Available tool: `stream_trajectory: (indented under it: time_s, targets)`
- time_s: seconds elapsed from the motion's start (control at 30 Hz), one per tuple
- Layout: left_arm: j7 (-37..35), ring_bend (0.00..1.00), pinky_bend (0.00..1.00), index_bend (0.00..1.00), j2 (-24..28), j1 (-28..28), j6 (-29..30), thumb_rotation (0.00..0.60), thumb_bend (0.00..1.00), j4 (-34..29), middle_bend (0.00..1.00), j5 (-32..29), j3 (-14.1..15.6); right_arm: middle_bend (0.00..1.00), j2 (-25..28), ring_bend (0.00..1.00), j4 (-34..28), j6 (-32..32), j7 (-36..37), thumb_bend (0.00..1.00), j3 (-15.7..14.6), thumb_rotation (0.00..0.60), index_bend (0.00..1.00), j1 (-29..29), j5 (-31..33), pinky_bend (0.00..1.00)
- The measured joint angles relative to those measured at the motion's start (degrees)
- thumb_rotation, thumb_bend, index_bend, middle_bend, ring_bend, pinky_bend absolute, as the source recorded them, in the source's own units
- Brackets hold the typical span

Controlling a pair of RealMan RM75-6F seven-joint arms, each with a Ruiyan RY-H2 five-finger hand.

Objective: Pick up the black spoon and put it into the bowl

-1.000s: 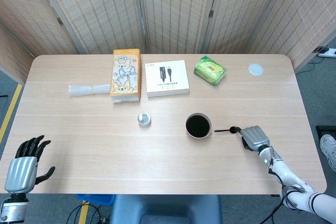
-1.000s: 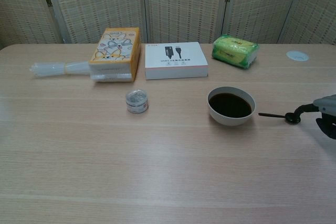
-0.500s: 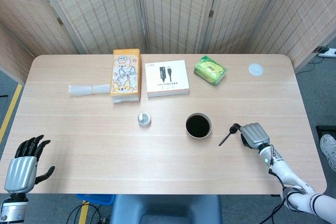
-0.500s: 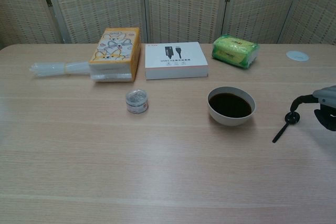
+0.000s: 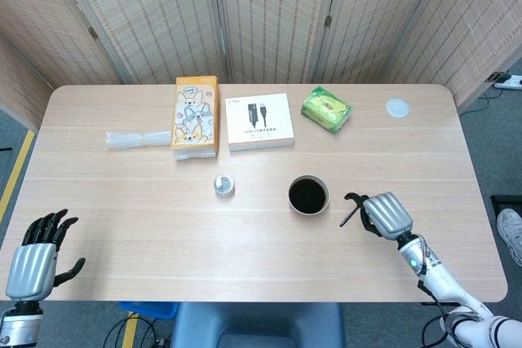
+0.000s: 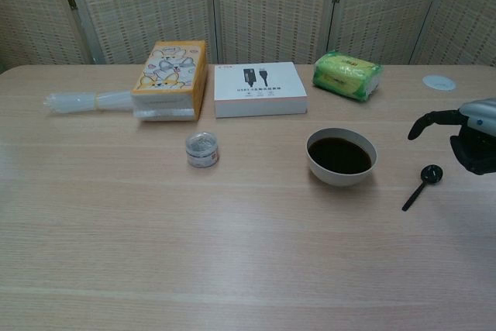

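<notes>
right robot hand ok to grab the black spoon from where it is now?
Probably yes. The right robot hand hovers just beside and above the black spoon, fingers apart and holding nothing. The spoon lies flat on the table right of the bowl, with nothing between them.

left robot hand (image 5: 37,257): fingers spread, empty | right robot hand (image 5: 383,213): raised, empty, fingers apart
</notes>
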Motion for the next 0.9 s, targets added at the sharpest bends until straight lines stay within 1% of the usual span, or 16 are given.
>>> stream_trajectory:
  time_s: [0.03,0.07,0.13,0.33,0.5,0.9]
  targets:
    - [0.0,0.13,0.15,0.22,0.0,0.0,0.0,0.6,0.27,0.0,0.13,0.1,0.0,0.78,0.1,0.86,-0.4,0.1,-0.3,0.1,-0.1,0.6,0.28,-0.2,0.0,1.0]
    - [-0.1,0.13,0.15,0.22,0.0,0.0,0.1,0.6,0.27,0.0,0.13,0.2,0.0,0.8,0.2,0.87,-0.9,0.2,-0.6,0.05,-0.2,0.6,0.28,-0.3,0.0,1.0]
    - [-0.2,0.13,0.15,0.22,0.0,0.1,0.3,0.6,0.27,-0.1,0.13,0.3,0.1,0.83,0.5,0.91,-2.3,0.3,-1.0,0.0,-0.3,0.6,0.28,-0.7,0.1,1.0]
    - [-0.2,0.13,0.15,0.22,0.2,0.3,0.6,0.6,0.27,-0.3,0.13,0.5,0.1,0.92,0.5,1.0,-4.2,0.2,-0.9,0.0,-0.8,0.6,0.28,-1.2,-0.1,1.0]
    - [-0.1,0.13,0.15,0.22,0.4,0.4,0.7,0.6,0.27,-0.5,0.13,0.6,0.1,0.99,-0.1,1.0,-4.3,1.1,-0.8,0.0,-0.7,0.6,0.28,-1.4,-0.8,1.0]
    - [0.4,0.13,0.15,0.22,0.4,0.4,0.6,0.6,0.27,-0.9,0.13,0.6,0.2,1.0,-0.1,1.0,-4.3,0.9,-1.8,0.0,-0.6,0.587,0.28,-1.5,-0.6,1.0]
